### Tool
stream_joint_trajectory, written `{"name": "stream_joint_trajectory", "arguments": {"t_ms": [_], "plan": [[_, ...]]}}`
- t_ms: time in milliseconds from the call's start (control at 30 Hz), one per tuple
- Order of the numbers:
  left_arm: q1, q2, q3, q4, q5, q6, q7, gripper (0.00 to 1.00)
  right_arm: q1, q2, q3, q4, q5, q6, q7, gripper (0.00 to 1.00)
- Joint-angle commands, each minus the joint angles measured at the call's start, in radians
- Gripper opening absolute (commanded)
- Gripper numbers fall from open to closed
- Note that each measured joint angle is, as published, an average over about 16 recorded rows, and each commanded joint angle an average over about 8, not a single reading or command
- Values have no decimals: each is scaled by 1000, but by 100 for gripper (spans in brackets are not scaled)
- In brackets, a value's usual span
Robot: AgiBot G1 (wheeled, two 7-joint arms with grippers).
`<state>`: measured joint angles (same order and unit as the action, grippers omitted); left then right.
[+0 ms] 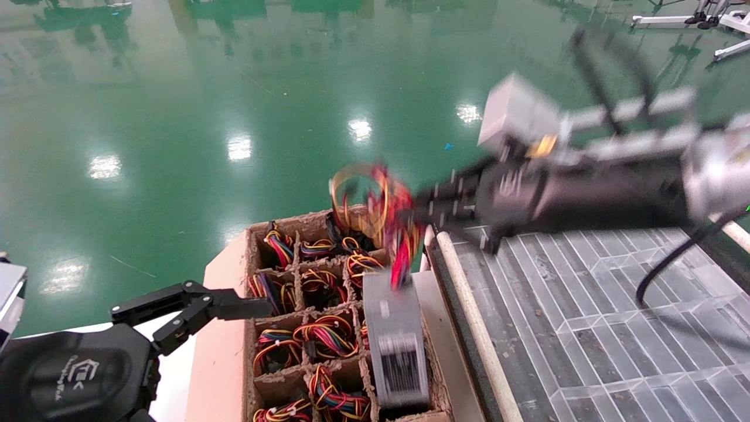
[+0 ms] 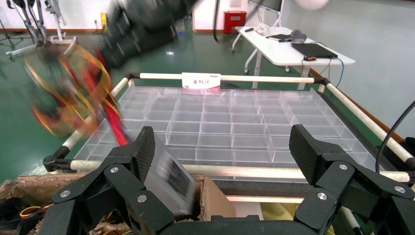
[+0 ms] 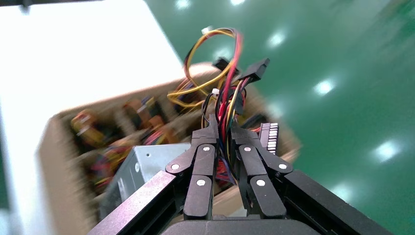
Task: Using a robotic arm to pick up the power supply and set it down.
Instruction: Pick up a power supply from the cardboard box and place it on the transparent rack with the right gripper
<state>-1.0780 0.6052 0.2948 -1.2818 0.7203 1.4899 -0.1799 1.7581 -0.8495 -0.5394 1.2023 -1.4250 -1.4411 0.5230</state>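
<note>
The power supply [image 1: 395,346] is a grey metal box with a dark label, hanging by its wires at the right side of the brown cardboard divider tray [image 1: 281,225]. Its bundle of red, yellow and black wires [image 1: 381,199] rises from the box. My right gripper [image 1: 410,214] reaches in from the right and is shut on those wires. The right wrist view shows the fingers [image 3: 224,125] pinching the wires [image 3: 220,63], with the box [image 3: 147,161] hanging below. My left gripper [image 1: 234,310] is open at the lower left beside the tray, empty [image 2: 222,147], with the box [image 2: 169,181] just past one finger.
Other cells of the cardboard tray hold several more coloured wire bundles [image 1: 319,337]. To the right lies a clear plastic grid tray [image 1: 586,305] framed by white tubes [image 1: 469,310]. Green floor lies beyond, and a white desk [image 2: 293,49] stands farther off.
</note>
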Motion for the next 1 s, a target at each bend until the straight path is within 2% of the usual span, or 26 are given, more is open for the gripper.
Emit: {"name": "stream_joint_trajectory", "arguments": {"t_ms": [33,267,500,767,1000], "plan": [[0,0,0,0,0,0,0,100,25,6,22,-2,9,18,-14,0],[0,0,1,0,0,0,0,100,161,-37,31,-180,-9,-5,-152,0],[0,0,1,0,-1,0,0,100,270,-98,-28,-431,-129,-11,-348,0],[0,-1,1,0,-1,-1,1,100,309,-167,-89,-707,-247,68,-611,0],[0,-1,2,0,-1,-1,1,100,316,-209,-121,-878,-298,120,-817,0]]}}
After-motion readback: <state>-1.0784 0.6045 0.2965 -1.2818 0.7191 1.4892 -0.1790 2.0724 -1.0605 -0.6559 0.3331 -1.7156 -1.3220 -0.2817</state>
